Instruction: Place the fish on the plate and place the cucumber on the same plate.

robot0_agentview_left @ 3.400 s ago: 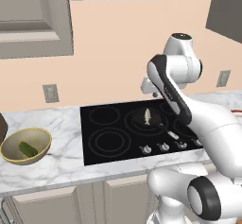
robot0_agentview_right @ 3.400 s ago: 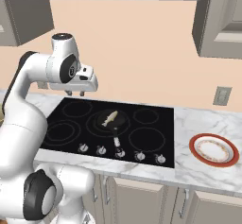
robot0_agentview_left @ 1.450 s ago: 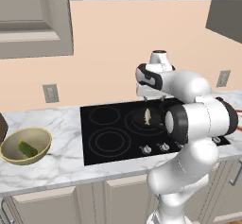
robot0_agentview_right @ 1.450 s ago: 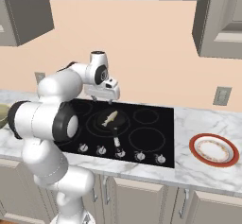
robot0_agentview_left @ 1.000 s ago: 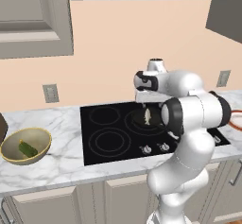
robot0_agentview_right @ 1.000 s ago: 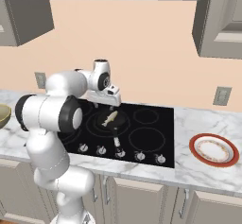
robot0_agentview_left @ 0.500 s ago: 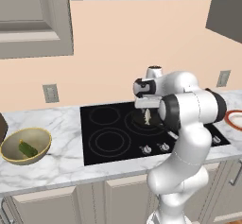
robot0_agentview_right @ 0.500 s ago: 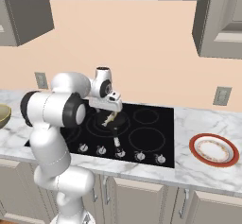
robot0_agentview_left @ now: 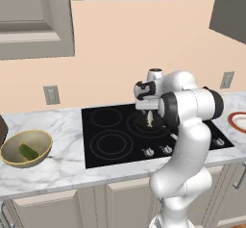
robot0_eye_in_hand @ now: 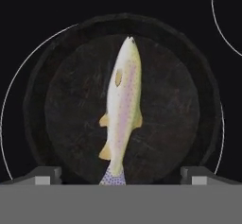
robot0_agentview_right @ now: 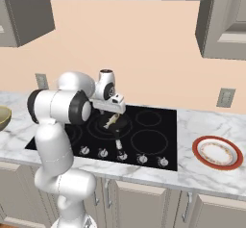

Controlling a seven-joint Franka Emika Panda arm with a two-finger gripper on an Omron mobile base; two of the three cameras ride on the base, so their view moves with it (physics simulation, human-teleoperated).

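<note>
**A:** Where does the fish lie against the gripper?

**B:** In the hand view it lies dead centre in the round black frying pan; nose toward the top, tail at the bottom between the two finger tips; so the hand hangs straight above it, with nothing between.

**A:** And its long axis?

**B:** It runs up and down that view, tipped only slightly; the finger tips stand to left and right of it, so I judge the line of closing crosses the fish's narrow width, not its length; that looks like the right way round for a pinch.

**A:** The jaws?

**B:** Spread wide and holding nothing; each tip stands well clear of the fish's flanks, near the pan's rim on either side.

**A:** Does the base camera agree?

**B:** Yes; in the right base view the gripper sits just above the fish in the pan on the black cooktop; whether the tips reach the pan floor I cannot tell.

**A:** The rest of the task?

**B:** The plate waits on the marble counter well off to the right of the cooktop; the cucumber lies in the yellow bowl far on the other side; so I judge the fish is the step in hand: a straight descent, then a close.
</note>
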